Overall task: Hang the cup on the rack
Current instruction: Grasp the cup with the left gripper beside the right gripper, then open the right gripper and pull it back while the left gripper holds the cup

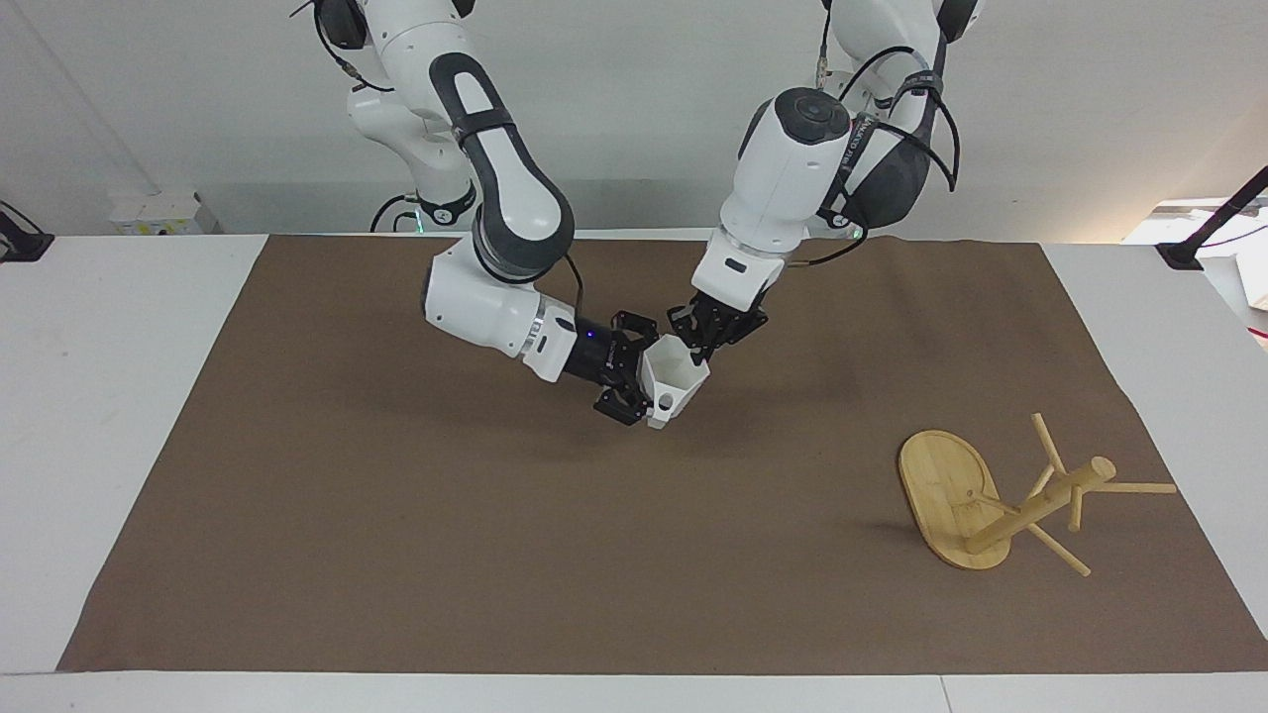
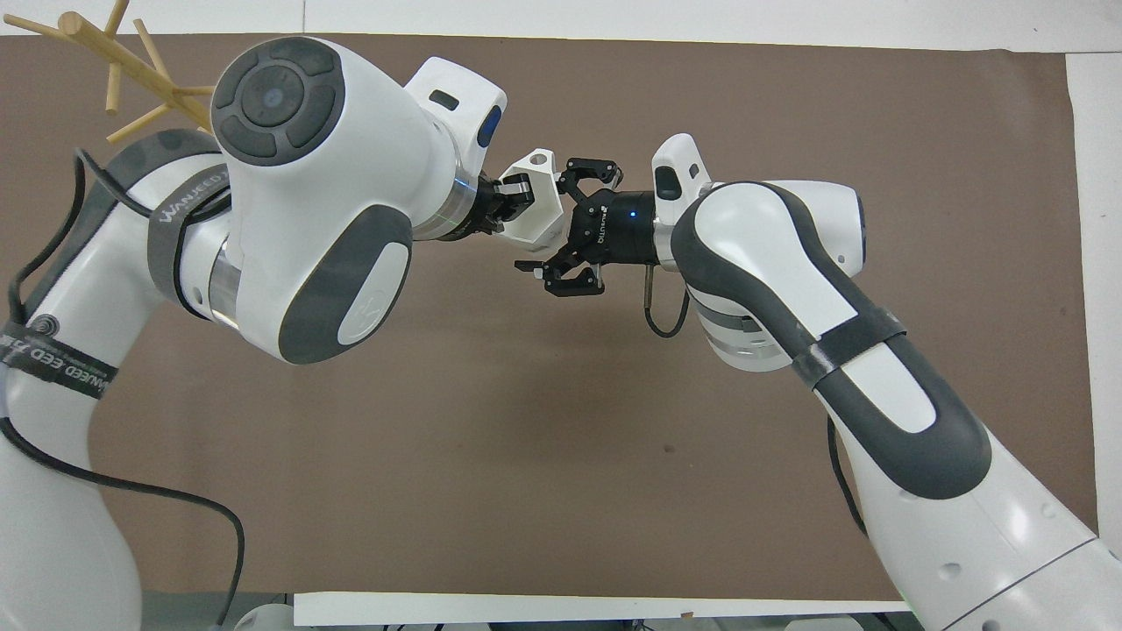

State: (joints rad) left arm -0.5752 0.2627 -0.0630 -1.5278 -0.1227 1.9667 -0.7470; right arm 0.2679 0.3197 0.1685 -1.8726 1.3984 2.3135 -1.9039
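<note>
Facing view: two white robot arms meet above the middle of a brown mat [image 1: 396, 555]. Between them hangs the cup [image 1: 674, 373], small, white and faceted, tipped so its hexagonal mouth faces the camera and its looped handle points down at the mat. The left gripper [image 1: 705, 342] comes down onto the cup's rim, fingers pinched narrowly on the wall. The right gripper [image 1: 634, 381] lies nearly level against the cup's tapered base, its fingers spread wide around it and seemingly not pressing. This looks like a handover, the cup passing from the right arm to the left, whose end of the table holds the rack. The rack [image 1: 1001, 495], a bamboo mug tree, stands upright on the mat, well apart from the cup, its oval base flat and its pegs splayed.

Overhead view: the cup [image 2: 536, 209] sits between the two wrists. The left gripper [image 2: 513, 194] grips its rim; the right gripper [image 2: 570, 223] shows splayed fingers. Only the rack's [image 2: 123, 66] post and pegs show, at the mat's corner.
</note>
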